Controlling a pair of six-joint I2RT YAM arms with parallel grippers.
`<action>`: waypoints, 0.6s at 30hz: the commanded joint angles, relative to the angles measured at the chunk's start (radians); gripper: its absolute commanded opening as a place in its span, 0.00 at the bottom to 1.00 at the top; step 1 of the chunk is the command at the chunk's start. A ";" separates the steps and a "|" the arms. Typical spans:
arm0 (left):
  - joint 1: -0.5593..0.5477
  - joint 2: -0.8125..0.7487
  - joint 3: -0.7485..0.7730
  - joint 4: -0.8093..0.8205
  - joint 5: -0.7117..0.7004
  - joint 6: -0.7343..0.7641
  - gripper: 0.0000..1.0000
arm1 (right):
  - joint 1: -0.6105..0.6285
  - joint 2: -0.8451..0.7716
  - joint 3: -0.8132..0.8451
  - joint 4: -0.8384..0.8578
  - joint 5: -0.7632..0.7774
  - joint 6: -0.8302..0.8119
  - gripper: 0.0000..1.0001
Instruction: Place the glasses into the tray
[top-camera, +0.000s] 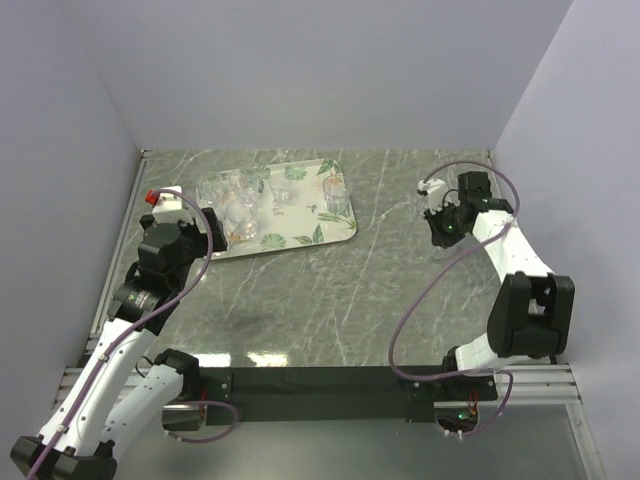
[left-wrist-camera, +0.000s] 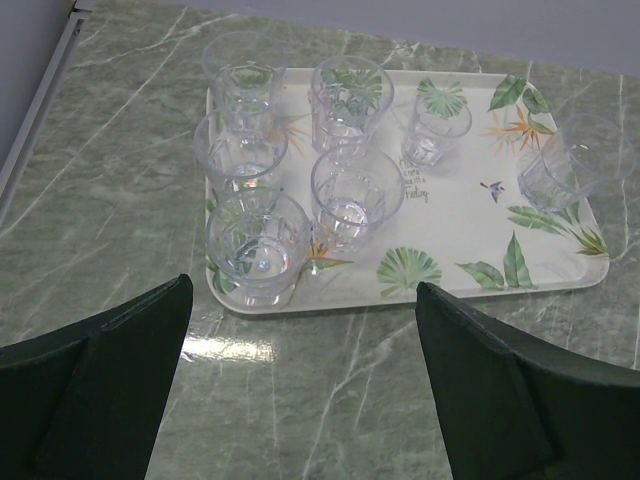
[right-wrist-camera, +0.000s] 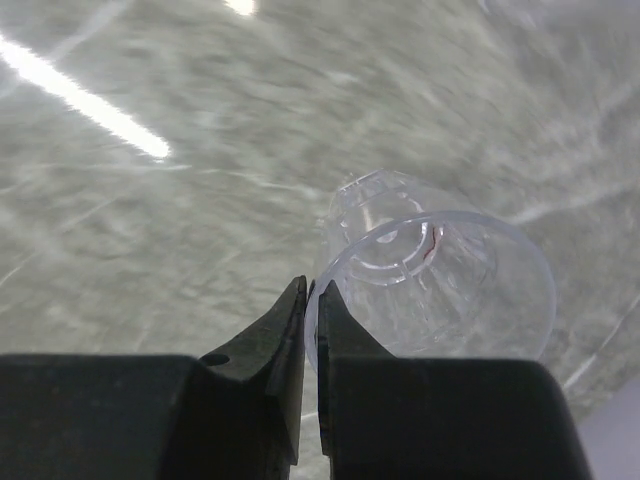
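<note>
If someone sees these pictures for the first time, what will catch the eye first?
First, the leaf-printed tray at the far left of the marbled table, with seven clear glasses standing in it. Next, at the far right, the right pincer is shut on the rim of a lone glass. The left pincer hangs wide open just in front of the tray.
</note>
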 joint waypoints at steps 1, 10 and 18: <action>0.002 -0.019 -0.001 0.042 -0.015 0.016 0.99 | 0.092 -0.104 -0.012 -0.038 -0.101 -0.099 0.00; 0.003 -0.021 -0.005 0.042 -0.032 0.016 0.99 | 0.387 -0.119 0.119 -0.145 -0.171 -0.195 0.00; 0.003 -0.037 -0.009 0.047 -0.080 0.019 0.99 | 0.586 0.095 0.407 -0.197 -0.138 -0.297 0.00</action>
